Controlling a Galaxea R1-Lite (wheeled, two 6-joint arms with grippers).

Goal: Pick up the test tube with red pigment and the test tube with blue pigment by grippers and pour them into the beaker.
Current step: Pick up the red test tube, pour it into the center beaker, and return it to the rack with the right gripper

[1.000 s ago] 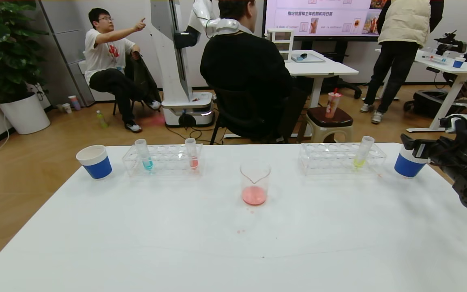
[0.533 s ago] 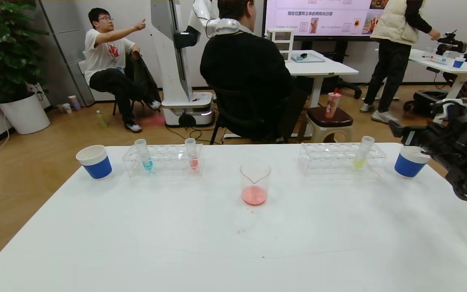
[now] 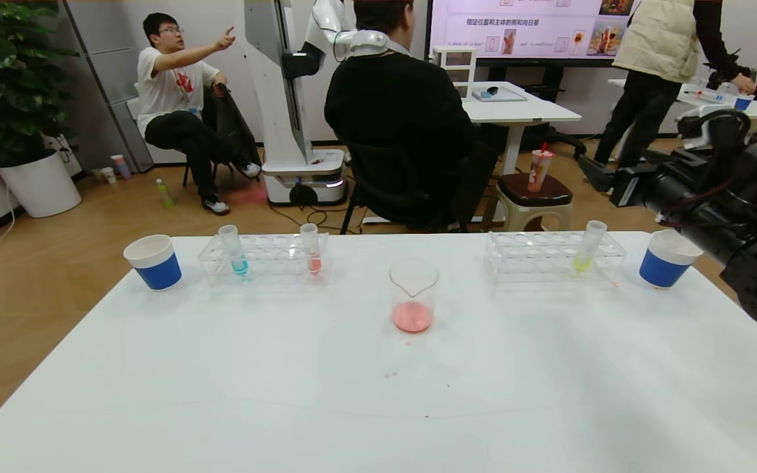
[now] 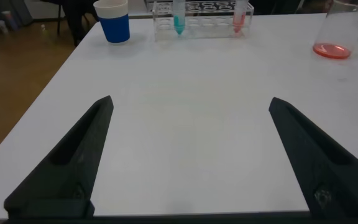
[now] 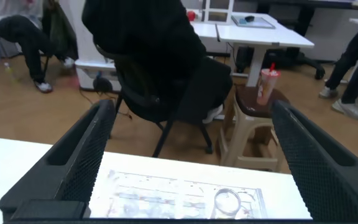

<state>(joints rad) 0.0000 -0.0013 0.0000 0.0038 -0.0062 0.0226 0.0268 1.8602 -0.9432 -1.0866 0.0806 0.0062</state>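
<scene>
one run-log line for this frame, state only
right gripper: open, raised over right rack | left gripper: open, low over table | blue tube, red tube: racked | beaker: pink liquid

Counter [image 3: 234,387] showing matt white, smooth surface, faint pink spots near middle.
Beaker [image 3: 413,289] looking like clear glass, glossy.
Test tube with blue pigment [image 3: 234,250] and test tube with red pigment [image 3: 311,248] appearing clear, smooth; standing in transparent glossy plastic rack [image 3: 264,260].
Paper cup [image 3: 153,261] showing matt blue band, white rim.
Right gripper [image 5: 191,155] fingers [image 5: 82,158] showing black, finely textured matt inner faces.
Left gripper [image 4: 188,152] fingers [image 4: 73,162] looking matt black, smooth plastic.
Floor [image 3: 37,263] showing warm wood finish, slight sheen.
</scene>
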